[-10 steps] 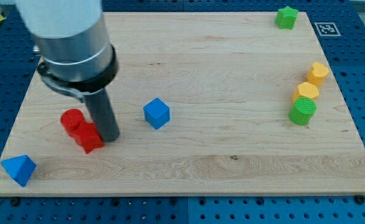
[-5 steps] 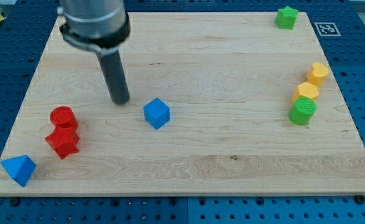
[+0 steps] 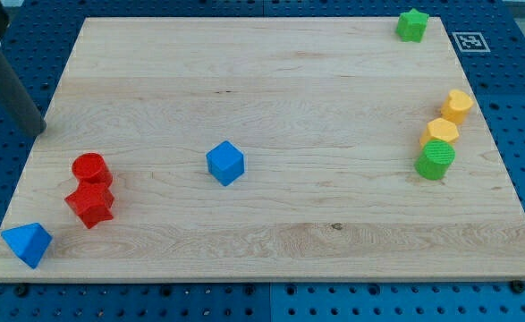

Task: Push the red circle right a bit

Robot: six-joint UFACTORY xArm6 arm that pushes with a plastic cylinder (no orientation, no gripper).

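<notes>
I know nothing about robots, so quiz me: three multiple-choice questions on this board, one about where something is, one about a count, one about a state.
1. Where is my tip?
A. at the board's left edge, above and left of the red circle
B. beside the blue cube
C. by the green blocks

2. How many yellow blocks are on the wooden board?
A. one
B. two
C. four

3. How do the red circle and the other red block stand?
A. far apart
B. stacked
C. side by side, touching or nearly so

Answers: 1 A, the rod ends at the view's left edge. 2 B, one yellow block and another sit at the right. 3 C, no clear gap shows between them.
</notes>
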